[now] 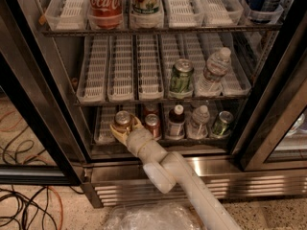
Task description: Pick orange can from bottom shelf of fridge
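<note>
The fridge (pixel 201 172) stands open in front of me. Just above its bottom shelf (pixel 102 130) the orange can (pixel 123 120) is held upright in my gripper at the front left, copper-bodied with a silver top. My gripper (pixel 124 128) reaches into that shelf at the end of the white arm (pixel 177 176). Its cream fingers (pixel 115 131) sit on either side of the can and hug its body. The can's lower part is hidden behind the fingers and wrist.
A redder can (pixel 152 125) stands just right of the gripper, then a brown bottle (pixel 177 122), a water bottle (pixel 198 122) and a green can (pixel 222 123). The middle shelf holds a green can (pixel 181 78) and a water bottle (pixel 213 73). Cables (pixel 29 205) lie on the floor at left.
</note>
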You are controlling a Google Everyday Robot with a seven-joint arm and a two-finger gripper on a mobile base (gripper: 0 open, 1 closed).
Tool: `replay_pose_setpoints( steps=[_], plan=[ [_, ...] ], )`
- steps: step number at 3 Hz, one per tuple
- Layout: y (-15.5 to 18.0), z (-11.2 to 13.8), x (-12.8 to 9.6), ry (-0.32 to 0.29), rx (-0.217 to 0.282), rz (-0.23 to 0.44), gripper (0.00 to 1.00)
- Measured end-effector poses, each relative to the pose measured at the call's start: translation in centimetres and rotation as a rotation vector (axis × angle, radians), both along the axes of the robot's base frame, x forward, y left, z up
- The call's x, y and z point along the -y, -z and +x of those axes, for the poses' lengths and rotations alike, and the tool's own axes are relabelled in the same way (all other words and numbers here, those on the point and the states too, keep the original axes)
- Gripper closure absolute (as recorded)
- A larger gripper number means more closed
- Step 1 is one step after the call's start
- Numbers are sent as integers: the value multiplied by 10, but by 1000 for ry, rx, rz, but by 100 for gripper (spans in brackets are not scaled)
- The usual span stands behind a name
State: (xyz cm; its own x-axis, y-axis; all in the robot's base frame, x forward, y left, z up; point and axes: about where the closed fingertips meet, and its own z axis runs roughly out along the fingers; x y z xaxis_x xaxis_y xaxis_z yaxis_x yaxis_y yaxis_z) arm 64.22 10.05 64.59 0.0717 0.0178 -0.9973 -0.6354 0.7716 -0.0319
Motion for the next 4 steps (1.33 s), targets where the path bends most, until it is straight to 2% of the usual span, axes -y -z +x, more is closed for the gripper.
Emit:
replay_pose_setpoints(
  steps=[2, 4],
  plan=[
    [-22, -29, 4, -80, 6, -31, 100],
    [-24, -74, 11, -200, -52, -68, 100]
  ],
)
